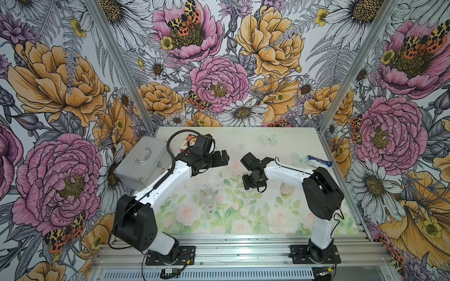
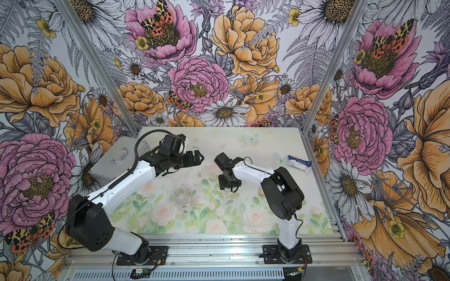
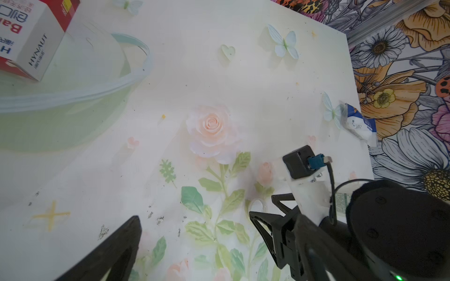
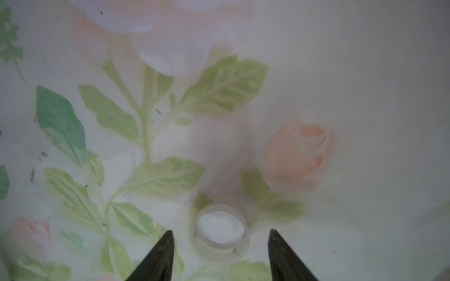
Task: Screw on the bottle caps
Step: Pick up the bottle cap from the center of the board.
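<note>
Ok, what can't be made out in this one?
Second bottle: left wrist view shows only a label strip; the right arm hides the rest.
Second cap: in no view.
Red-and-white box: cut by the left wrist view's edge; the left arm covers most of it in both top views.
Standing bottle: label print too small in both top views.

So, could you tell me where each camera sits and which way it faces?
Top views: above the arm bases, looking down over the table; left arm, right arm and bottle show.
Left wrist: raised, looking across the table at the right gripper; both own fingers show.
Right wrist: low, looking down at the cap; both fingertips show.
Shared: both wrist views show that cap between the right gripper's tips.
</note>
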